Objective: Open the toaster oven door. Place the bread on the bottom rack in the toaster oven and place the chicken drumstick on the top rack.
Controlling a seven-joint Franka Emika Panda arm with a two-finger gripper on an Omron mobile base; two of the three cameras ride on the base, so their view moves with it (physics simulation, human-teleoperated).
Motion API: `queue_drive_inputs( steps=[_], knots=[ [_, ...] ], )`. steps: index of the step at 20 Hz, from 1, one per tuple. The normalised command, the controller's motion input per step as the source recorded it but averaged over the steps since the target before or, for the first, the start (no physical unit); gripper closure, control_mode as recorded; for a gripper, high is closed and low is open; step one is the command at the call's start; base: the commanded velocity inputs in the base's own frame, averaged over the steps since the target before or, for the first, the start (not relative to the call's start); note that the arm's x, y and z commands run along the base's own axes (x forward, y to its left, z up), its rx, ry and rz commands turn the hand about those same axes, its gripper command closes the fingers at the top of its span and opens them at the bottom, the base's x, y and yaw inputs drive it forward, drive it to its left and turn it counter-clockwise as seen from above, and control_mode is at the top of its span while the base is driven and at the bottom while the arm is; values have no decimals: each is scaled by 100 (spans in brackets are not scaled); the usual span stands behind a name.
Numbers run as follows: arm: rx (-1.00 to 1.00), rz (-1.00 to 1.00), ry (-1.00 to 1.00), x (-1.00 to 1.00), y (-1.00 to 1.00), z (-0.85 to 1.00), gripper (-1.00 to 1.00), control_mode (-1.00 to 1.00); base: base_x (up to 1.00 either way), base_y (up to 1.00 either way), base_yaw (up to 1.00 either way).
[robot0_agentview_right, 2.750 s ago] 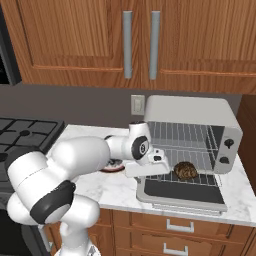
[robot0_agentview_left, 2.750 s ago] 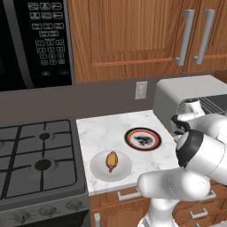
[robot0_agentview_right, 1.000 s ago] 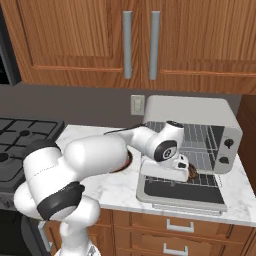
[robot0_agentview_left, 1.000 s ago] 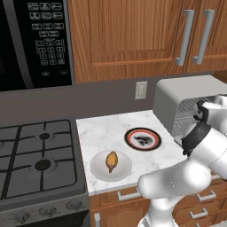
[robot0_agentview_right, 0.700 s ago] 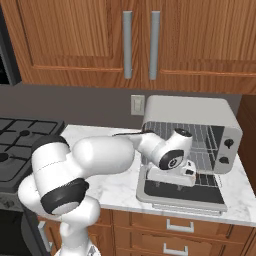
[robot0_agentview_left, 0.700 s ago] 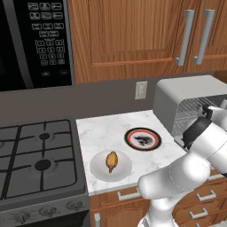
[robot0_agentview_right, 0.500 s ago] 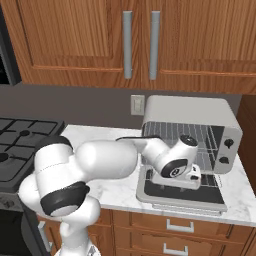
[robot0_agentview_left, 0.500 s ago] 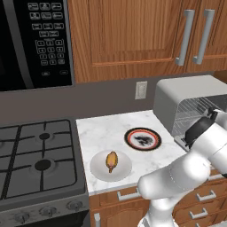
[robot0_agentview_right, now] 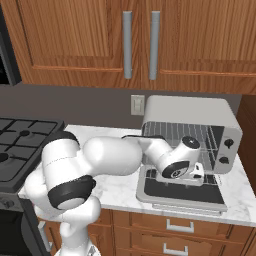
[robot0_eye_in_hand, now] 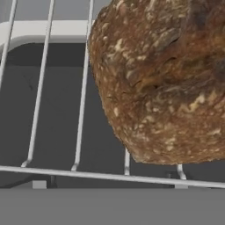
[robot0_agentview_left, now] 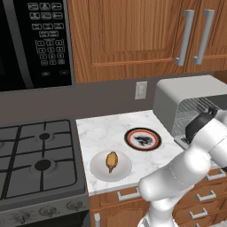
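Bread on the oven's wire rack, arm reaching in

Whether the fingers are open or closed cannot be told; the bread lies on a wire rack inside the toaster oven, door folded down; the drumstick sits on a white plate near the counter's front edge.

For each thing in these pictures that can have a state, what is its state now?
toaster oven door: open, folded down flat.
bread: lying on the wire rack.
chicken drumstick: lying on the white plate, untouched.
dark plate: on the counter, with a printed design.
upper cabinet doors: closed.
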Motion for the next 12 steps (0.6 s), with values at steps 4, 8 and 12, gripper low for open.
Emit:
queue_drive_inputs(
  steps=[4, 8, 12],
  knots=[
    [0, -1, 0, 25, -1, -16, -100, -100, 0, 0, 0],
    [0, -1, 0, 22, -1, -16, -100, -100, 0, 0, 0],
    [1, -4, -3, 35, -2, 0, -100, -100, 0, 0, 0]
  ],
)
